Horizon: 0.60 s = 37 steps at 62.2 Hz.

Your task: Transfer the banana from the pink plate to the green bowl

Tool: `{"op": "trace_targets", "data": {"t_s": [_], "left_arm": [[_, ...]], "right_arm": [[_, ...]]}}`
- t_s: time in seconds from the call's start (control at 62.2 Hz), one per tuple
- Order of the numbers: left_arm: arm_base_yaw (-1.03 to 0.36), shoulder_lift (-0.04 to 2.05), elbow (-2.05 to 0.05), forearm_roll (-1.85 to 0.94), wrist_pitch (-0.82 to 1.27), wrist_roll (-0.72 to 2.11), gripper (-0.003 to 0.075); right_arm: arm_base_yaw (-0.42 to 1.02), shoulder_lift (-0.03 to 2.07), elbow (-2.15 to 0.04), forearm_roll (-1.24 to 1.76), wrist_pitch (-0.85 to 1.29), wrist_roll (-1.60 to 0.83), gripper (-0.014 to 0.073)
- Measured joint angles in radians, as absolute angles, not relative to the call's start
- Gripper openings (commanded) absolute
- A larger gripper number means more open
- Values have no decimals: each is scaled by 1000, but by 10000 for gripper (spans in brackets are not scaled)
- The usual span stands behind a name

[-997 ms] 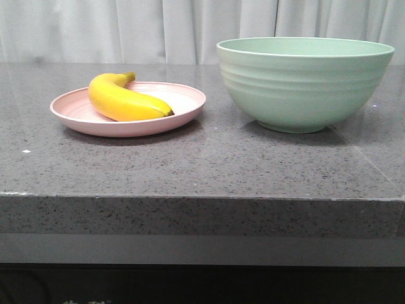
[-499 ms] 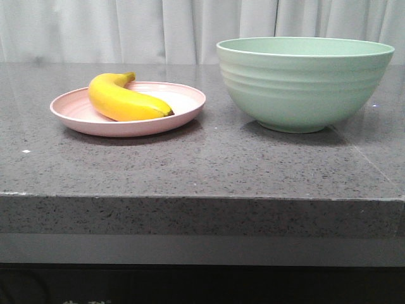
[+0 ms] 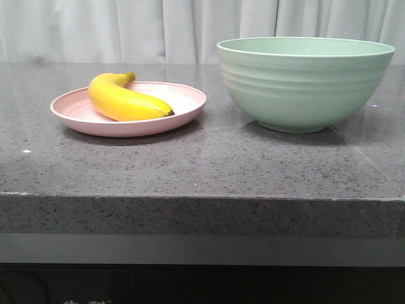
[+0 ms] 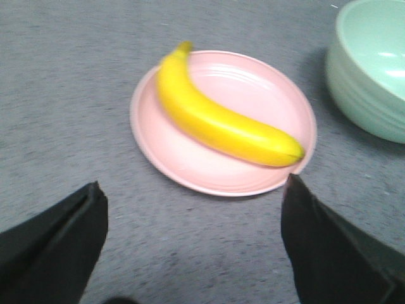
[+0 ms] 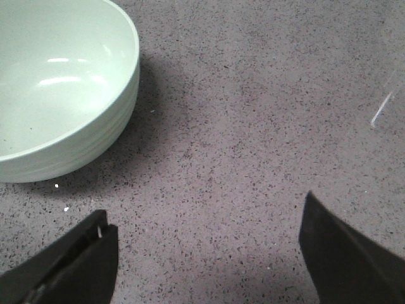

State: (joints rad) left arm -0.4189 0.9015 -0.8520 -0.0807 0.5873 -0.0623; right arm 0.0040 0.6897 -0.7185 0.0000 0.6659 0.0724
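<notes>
Banana (image 3: 126, 99): lies on its side in the pink plate (image 3: 82, 121), curved, greenish stem toward the back of the table, dark tip toward the right rim. Nothing touches it. In the left wrist view the banana (image 4: 221, 117) runs diagonally across the plate, tip close to the rim nearest the bowl.

Pink plate: flat on the grey stone table (image 3: 202, 164), left of centre; in the left wrist view the banana's stem end lies over its rim (image 4: 142, 136).

Green bowl (image 3: 304, 82): upright, to the right of the plate, apart from it with bare table between. Much taller than the plate. The right wrist view shows the bowl (image 5: 57, 82) with nothing seen inside the visible part.

Left gripper (image 4: 193, 244): above the table on the near side of the plate, fingers spread wide, holding nothing. Not in the front view.

Right gripper (image 5: 205, 253): over bare table beside the bowl, fingers likewise spread, holding nothing.

Step in hand: judged to be the left arm's approach to the banana; task not yet begun in effect.

Method advised: bring the fingers down astride the thick middle of the banana, across its length, not along it. Keep fingertips off the plate rim. Close gently; the skin likely bruises and slips. Lift well above the bowl's high rim before crossing.

Risk: dragging the light plate along if a finger catches its edge.
</notes>
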Motion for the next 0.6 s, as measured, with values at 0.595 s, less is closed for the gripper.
{"op": "trace_targets", "data": {"t_s": [0.595], "left_arm": [[-480,1500,-1343,-87,914,-323,546]], "right_arm": [[4,690,-719,0,666,72,601]]}}
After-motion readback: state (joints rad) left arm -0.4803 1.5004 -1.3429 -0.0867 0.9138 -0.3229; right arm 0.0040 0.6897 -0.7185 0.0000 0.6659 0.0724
